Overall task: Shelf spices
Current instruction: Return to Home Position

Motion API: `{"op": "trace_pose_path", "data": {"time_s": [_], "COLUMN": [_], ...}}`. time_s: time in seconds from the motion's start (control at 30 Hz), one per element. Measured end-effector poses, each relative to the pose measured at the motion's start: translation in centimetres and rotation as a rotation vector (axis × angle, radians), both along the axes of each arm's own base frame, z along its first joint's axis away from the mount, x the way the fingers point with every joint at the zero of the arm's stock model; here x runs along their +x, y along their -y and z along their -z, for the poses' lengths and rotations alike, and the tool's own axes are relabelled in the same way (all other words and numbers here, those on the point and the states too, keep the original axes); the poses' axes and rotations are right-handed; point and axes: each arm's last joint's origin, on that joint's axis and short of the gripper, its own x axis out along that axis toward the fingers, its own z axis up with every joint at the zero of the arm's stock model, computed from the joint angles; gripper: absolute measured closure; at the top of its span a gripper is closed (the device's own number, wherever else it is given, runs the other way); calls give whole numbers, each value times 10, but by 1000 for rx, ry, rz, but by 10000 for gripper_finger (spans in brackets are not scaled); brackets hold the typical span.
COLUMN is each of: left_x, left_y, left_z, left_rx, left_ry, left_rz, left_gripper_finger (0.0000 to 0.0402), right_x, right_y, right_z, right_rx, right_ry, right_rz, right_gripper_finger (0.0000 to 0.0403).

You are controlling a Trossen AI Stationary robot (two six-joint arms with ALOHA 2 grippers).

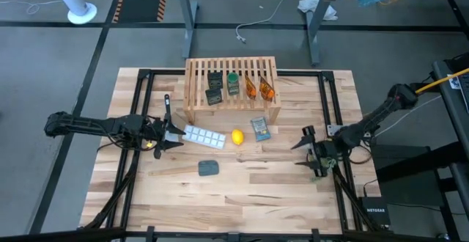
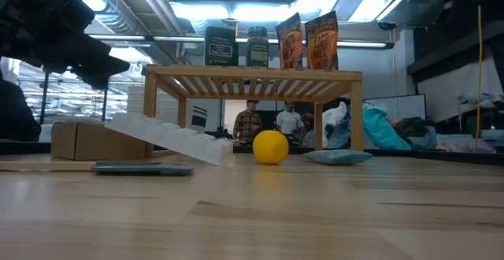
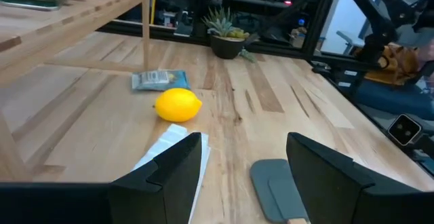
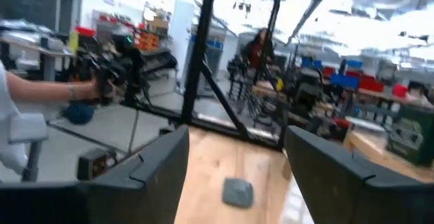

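The shelf point(image 1: 231, 88) stands at the table's far middle. On its top are two dark boxes point(image 1: 214, 86), the green-lidded jar point(image 1: 233, 83) and two orange-brown packets point(image 1: 259, 88). In the low view they stand upright on the shelf point(image 2: 252, 75): a box point(image 2: 221, 47), the jar point(image 2: 257, 47) and the packets point(image 2: 305, 39). My left gripper point(image 1: 174, 134) point(image 3: 244, 163) is open, well above the table's left part, its fingers pointing right. My right gripper point(image 1: 308, 151) point(image 4: 234, 170) is open over the table's right part, near a small potted plant. My left gripper has its fingers well above the left end of a white tray point(image 3: 169, 142). That end point(image 2: 126, 124) is raised off the table.
On the table in front of the shelf are the white tray point(image 1: 203, 135), a lemon point(image 1: 237, 136), a blue-grey flat packet point(image 1: 259, 128) and a dark grey pad point(image 1: 208, 168) on a wooden handle. People show in the room beyond. The table's near half is bare wood.
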Motion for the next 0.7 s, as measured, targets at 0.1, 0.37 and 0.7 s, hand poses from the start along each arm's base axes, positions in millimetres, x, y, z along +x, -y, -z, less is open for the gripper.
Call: {"op": "trace_pose_path", "data": {"time_s": [0.1, 0.37, 0.7], "left_x": [0, 0, 1], "left_y": [0, 0, 0], "left_z": [0, 0, -17], "left_rx": [0, 19, 171], "left_ry": [-1, 1, 186], "left_rz": [0, 3, 14], "left_gripper_finger": [192, 192, 192], "right_x": [7, 19, 22], "right_y": [10, 37, 76], "right_z": [5, 13, 13], "right_rx": [22, 67, 120], "right_ry": [-55, -148, -171], "right_rz": [6, 38, 46], "right_gripper_finger": [152, 152, 152]}}
